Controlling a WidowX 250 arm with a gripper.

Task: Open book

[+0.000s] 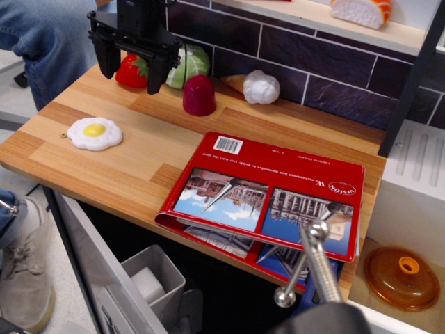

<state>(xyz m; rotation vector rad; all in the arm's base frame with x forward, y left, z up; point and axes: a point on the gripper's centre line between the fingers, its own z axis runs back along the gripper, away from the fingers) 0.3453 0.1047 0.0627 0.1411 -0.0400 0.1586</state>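
Observation:
The red book (278,172) lies flat and closed on the wooden counter (132,167), at its front right, with its near edge over the counter's front edge. Its cover shows two building photos, a white barcode and white text. White pages show under the near edge. My black gripper (132,68) hangs above the back left of the counter, far from the book. Its two fingers are spread apart and hold nothing.
A toy fried egg (95,133) lies at the left. A red toy fruit (131,72), a green cabbage (193,62), a dark red toy (199,95) and a white toy (261,87) stand along the back wall. A metal rod (313,261) rises in front of the book. An orange lid (403,277) sits at the right.

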